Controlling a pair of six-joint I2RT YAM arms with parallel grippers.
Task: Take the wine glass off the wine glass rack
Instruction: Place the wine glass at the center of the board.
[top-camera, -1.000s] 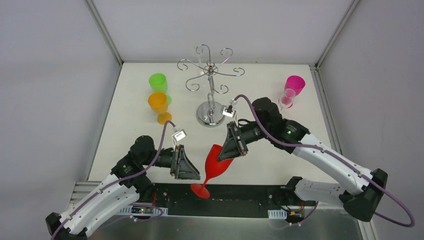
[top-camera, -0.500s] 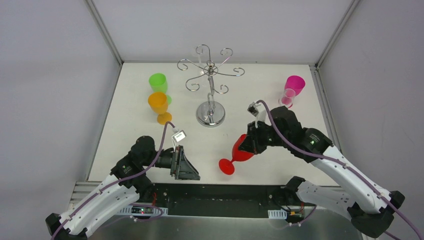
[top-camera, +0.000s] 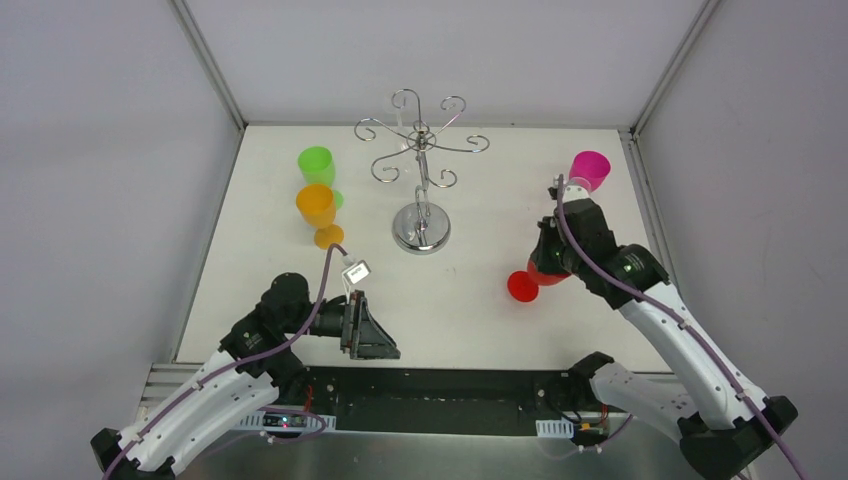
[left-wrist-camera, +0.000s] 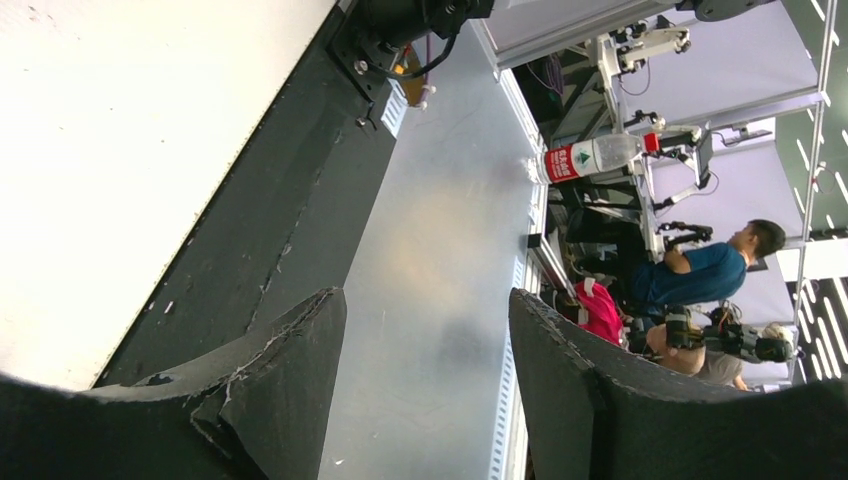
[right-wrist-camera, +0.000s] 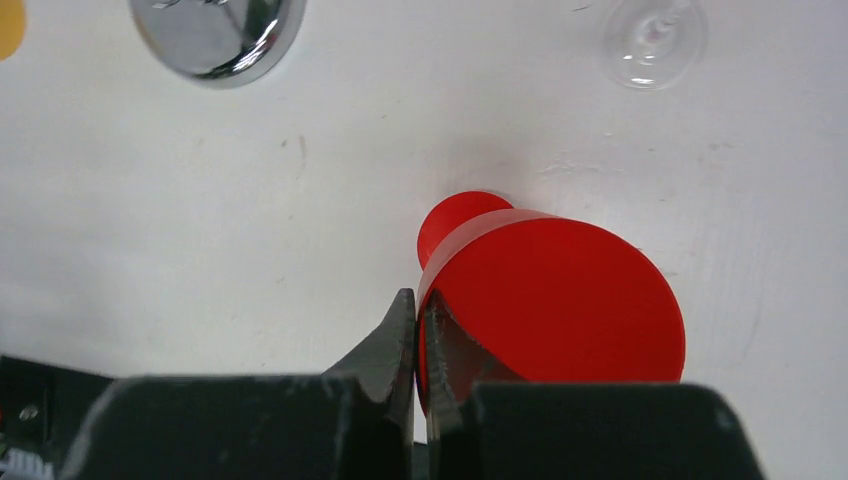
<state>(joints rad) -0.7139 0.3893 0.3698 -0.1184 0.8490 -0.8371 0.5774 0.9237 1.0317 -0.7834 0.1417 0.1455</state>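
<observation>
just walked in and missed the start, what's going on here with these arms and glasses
The right gripper is shut on the rim of the red wine glass, holding it tilted at the right side of the table. The wine glass rack stands at the back with nothing hanging on it. The left gripper is open and empty by the near edge.

Shiny chrome wine glass rack (top-camera: 421, 230), smooth red plastic wine glass (right-wrist-camera: 560, 300).
</observation>
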